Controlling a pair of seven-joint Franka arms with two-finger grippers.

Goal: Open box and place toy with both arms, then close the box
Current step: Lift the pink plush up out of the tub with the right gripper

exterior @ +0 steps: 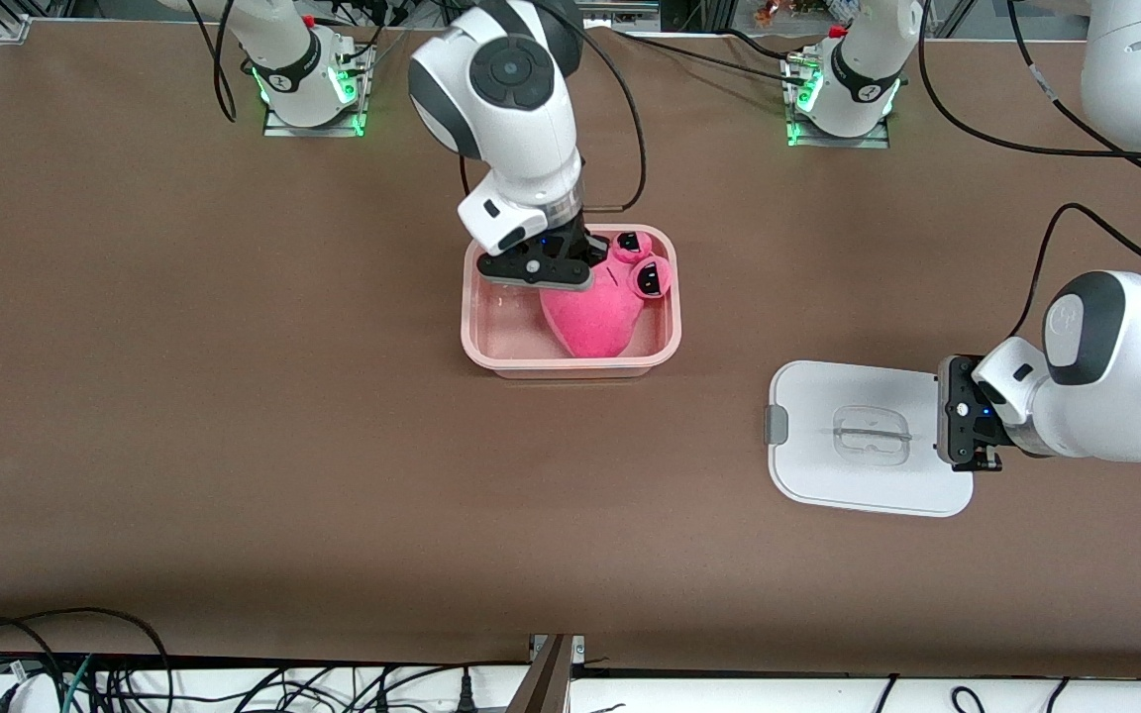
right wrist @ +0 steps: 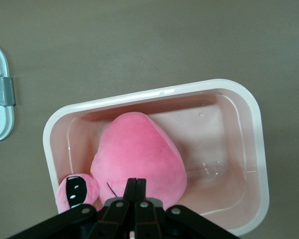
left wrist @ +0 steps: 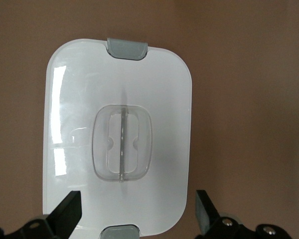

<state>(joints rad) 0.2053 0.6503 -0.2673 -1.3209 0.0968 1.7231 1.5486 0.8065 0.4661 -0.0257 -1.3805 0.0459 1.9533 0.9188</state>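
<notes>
Lid [exterior: 868, 436] flat, toy [exterior: 595, 317] eyes toward bases

Lighting: bright, even, from overhead. Shadows: soft, short, under the box [exterior: 570, 352]. Glare: white streaks on the lid [left wrist: 60, 114]; small glints on the box walls. Focus: sharp, with near fingers slightly soft.

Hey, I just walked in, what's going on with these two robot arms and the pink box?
The pink plush toy already lies inside the open box. The right gripper hangs just above the toy with its fingers shut, gripping nothing that can be seen. The lid lies flat on the table, toward the left arm's end and nearer the front camera than the box. The left gripper hovers open over one clip end of the lid. The box is not yet closed.
</notes>
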